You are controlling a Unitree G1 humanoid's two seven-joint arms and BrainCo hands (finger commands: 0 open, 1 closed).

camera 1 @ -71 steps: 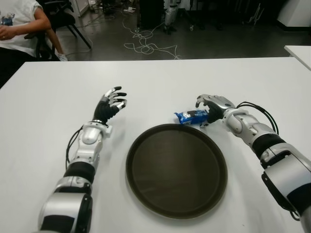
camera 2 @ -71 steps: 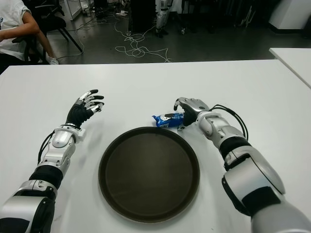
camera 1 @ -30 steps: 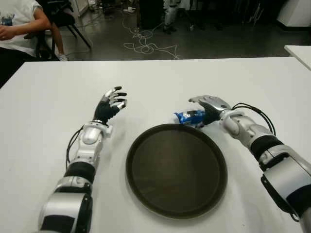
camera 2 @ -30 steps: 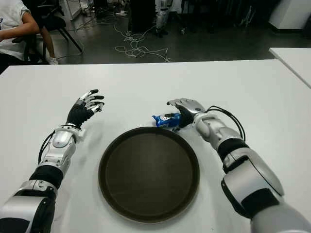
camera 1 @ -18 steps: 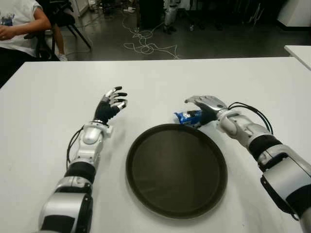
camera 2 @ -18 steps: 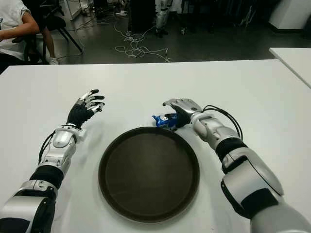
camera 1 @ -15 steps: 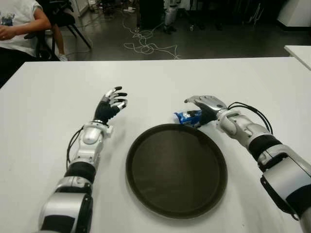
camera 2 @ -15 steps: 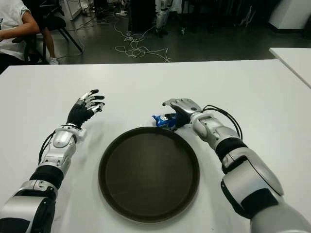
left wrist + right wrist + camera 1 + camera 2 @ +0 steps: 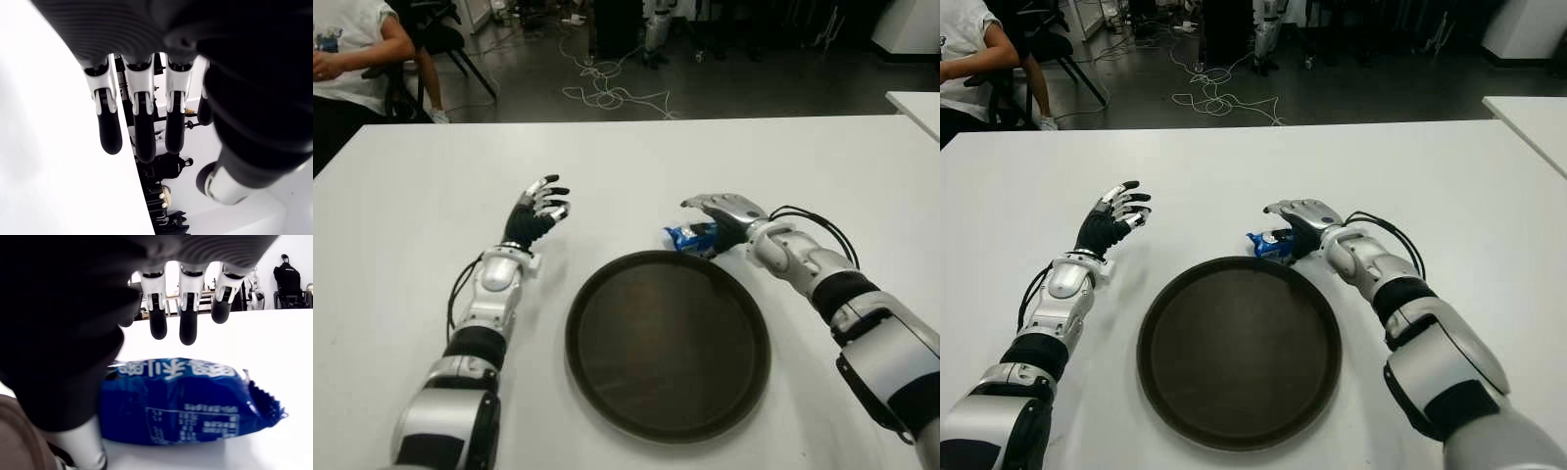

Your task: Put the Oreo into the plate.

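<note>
**Oreo pack on the surface at the plate's far rim, right hand over it**

Oreo pack (image 9: pixel 186 404): blue wrapper, lying flat on the white surface (image 9: pixel 636 166), just beyond the far rim of the plate (image 9: pixel 668 343), toward its right side. Not inside the plate. Plate is dark, round, holds nothing.

Right hand (image 9: pixel 720 217): arched over the pack, palm down. In the right wrist view the fingers (image 9: pixel 188 320) are extended above the wrapper with a gap between their tips and it; thumb sits beside one end of the pack. Not closed on it; contact cannot be confirmed.

Left hand (image 9: pixel 536 211): left of the plate, well apart from the pack, fingers spread, holding nothing.

Person seated at the far left corner (image 9: pixel 352 49).
</note>
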